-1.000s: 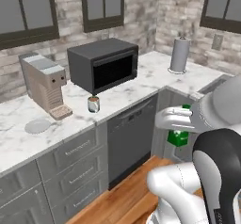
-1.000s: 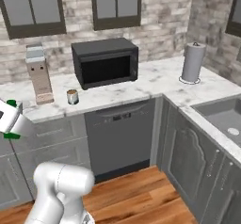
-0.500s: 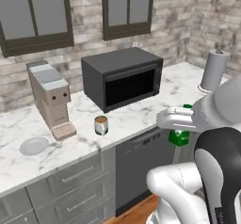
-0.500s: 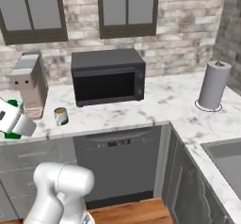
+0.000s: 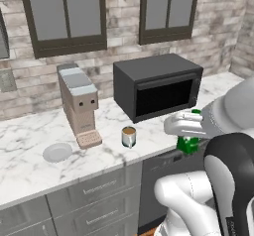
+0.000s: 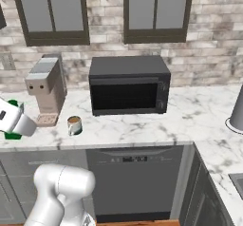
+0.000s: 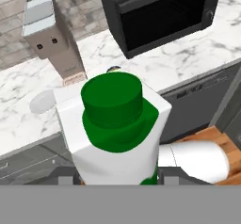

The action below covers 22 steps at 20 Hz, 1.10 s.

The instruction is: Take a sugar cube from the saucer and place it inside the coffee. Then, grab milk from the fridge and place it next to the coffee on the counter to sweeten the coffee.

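Black microwave (image 5: 158,85) against brick wall, beige coffee machine (image 5: 79,104) left of it, dishwasher front (image 6: 135,180) below

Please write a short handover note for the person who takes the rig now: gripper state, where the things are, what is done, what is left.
Gripper: shut on the milk, carried in the air in front of the counter.
The coffee stands on the counter by the coffee machine; the saucer lies to the machine's left.
Sugar cube: cannot tell whether it is in the coffee.
Done: milk fetched.
Left: set the milk beside the coffee.
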{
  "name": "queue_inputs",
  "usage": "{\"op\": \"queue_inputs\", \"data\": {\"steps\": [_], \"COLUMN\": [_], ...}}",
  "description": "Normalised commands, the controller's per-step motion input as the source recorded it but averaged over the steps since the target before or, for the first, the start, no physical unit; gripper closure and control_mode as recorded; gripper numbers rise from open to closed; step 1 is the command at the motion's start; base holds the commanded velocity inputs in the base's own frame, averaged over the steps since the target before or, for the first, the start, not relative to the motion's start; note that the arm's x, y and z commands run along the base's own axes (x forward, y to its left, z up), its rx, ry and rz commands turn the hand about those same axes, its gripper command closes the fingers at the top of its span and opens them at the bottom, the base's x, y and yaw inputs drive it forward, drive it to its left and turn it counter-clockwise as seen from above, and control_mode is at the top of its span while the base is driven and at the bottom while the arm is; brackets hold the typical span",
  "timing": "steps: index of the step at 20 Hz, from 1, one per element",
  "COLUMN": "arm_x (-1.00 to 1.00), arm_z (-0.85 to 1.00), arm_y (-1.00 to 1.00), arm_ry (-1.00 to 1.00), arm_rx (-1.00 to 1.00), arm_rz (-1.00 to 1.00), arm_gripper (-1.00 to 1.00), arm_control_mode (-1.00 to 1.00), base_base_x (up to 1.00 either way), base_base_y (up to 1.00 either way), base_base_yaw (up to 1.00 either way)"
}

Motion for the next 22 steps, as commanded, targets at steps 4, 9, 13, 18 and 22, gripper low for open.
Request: {"op": "queue_inputs", "data": {"steps": [4, 9, 13, 18, 22], "arm_x": [0.39, 0.50, 0.38, 0.22, 0.40], "arm_z": [0.00, -0.10, -0.38, -0.30, -0.07], "arm_y": [-0.60, -0.50, -0.32, -0.41, -0.06], "arm_ry": [0.05, 0.06, 0.00, -0.01, -0.02], "arm_rx": [0.02, 0.00, 0.00, 0.01, 0.04], "arm_rz": [0.37, 0.47, 0.51, 0.48, 0.20], "arm_gripper": [1.00, 1.00, 1.00, 1.00, 1.00], "arm_control_mode": [-1.00, -1.00, -1.00, -1.00, -1.00], "base_base_x": [0.00, 0.00, 0.00, 0.00, 0.00], "base_base_y": [0.00, 0.00, 0.00, 0.00, 0.00], "base_base_yaw": [0.00, 0.00, 0.00, 0.00, 0.00]}}
